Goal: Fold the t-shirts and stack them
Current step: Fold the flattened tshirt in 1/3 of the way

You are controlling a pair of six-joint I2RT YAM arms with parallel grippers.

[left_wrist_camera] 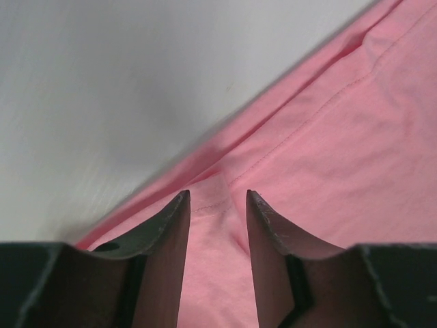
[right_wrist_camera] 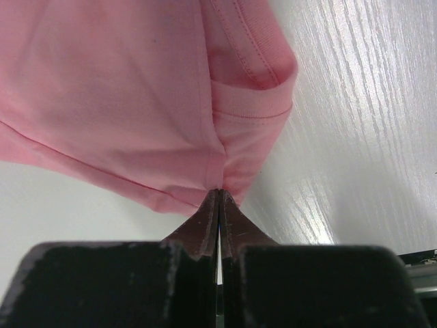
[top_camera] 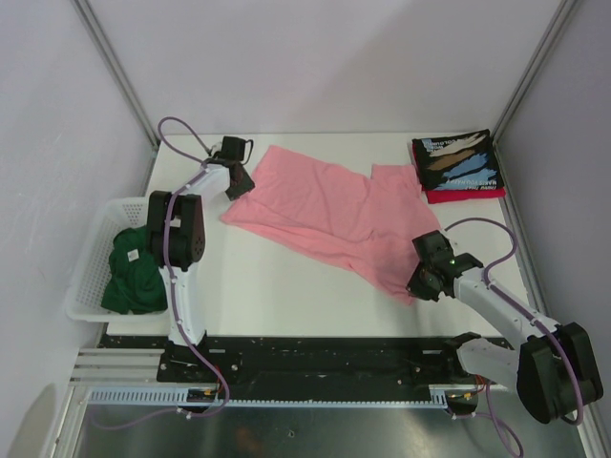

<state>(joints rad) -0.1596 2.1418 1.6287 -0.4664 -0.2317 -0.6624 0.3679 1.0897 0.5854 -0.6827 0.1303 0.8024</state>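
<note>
**Pink tee [top_camera: 325,215] spread mid-table**

L gripper [left_wrist_camera: 216,195] at tee's 10 o'clock edge, jaws apart over cloth. R gripper [right_wrist_camera: 218,193] at 5 o'clock corner, pressed together on hem. Black print tee [top_camera: 456,162] atop red tee [top_camera: 466,195], 1 o'clock. Green tee [top_camera: 134,272] in basket [top_camera: 91,258], 9 o'clock.

Overhead view down on the whole table [top_camera: 286,286]; both wrist views close on the shared pink t-shirt [top_camera: 320,215]
</note>
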